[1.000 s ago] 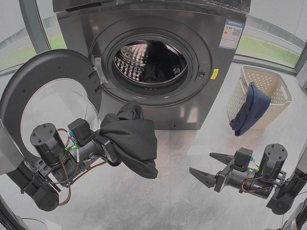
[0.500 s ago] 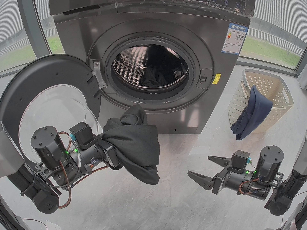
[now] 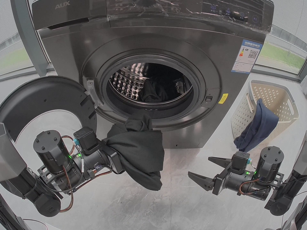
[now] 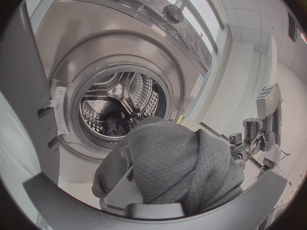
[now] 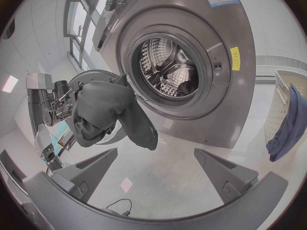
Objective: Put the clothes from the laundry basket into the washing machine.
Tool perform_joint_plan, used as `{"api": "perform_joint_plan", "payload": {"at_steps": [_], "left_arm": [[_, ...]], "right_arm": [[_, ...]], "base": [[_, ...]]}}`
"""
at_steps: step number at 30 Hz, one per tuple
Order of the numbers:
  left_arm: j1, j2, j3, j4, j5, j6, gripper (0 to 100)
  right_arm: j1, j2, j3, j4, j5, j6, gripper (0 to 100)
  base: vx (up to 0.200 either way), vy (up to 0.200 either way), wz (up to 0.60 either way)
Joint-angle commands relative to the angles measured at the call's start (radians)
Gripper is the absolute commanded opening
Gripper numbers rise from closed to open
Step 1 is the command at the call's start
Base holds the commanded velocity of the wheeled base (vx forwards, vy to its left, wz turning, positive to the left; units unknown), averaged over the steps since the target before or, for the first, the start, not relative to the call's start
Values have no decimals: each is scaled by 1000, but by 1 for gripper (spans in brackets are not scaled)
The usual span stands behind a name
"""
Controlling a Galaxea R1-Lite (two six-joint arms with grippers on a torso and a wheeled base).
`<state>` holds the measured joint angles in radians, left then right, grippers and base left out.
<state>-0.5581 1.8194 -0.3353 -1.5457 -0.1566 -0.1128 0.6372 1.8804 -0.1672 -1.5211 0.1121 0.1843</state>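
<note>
The grey washing machine (image 3: 153, 39) stands with its round door (image 3: 41, 96) swung open to the left. A dark garment (image 3: 153, 90) lies inside the drum (image 4: 118, 103). My left gripper (image 3: 120, 155) is shut on a black mesh garment (image 3: 140, 147), held just below the drum's lower rim; the cloth hides the fingers and hangs down toward the floor. The same black garment (image 4: 179, 163) bulges in front of the left wrist camera. My right gripper (image 3: 200, 167) hovers low over the floor at the right, open and empty (image 5: 155, 150).
A cream laundry basket (image 3: 289, 99) stands right of the machine, with a navy garment (image 3: 259, 128) draped over its near rim. The pale tiled floor (image 3: 179, 205) lies bare between the two arms. Windows run behind the machine.
The head camera has come closer to the machine, which looms larger. The left gripper's garment now reaches up to the drum's lower rim. The right gripper stays open in the same pose.
</note>
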Motion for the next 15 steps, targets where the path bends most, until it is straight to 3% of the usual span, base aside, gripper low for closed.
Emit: {"api": "perform_joint_plan", "payload": {"at_steps": [1,6,14,15], "left_arm": [[-6,5,1,-1,0,-1,0],[-40,11,-1,-1,2,-1,0],[-63,35,-42,-1,5,-5,0],[-63,71,-76,1,8,-16,0]], "right_arm": [[1,0,0,-1,1,0,100],[9,-1,2,-1,1,0,100],[30,-7,2,-1,0,0,100],[42,-7,-2,-1,0,0,100]], "base": [[200,0,0],[200,0,0],[0,0,0],[0,0,0]]}}
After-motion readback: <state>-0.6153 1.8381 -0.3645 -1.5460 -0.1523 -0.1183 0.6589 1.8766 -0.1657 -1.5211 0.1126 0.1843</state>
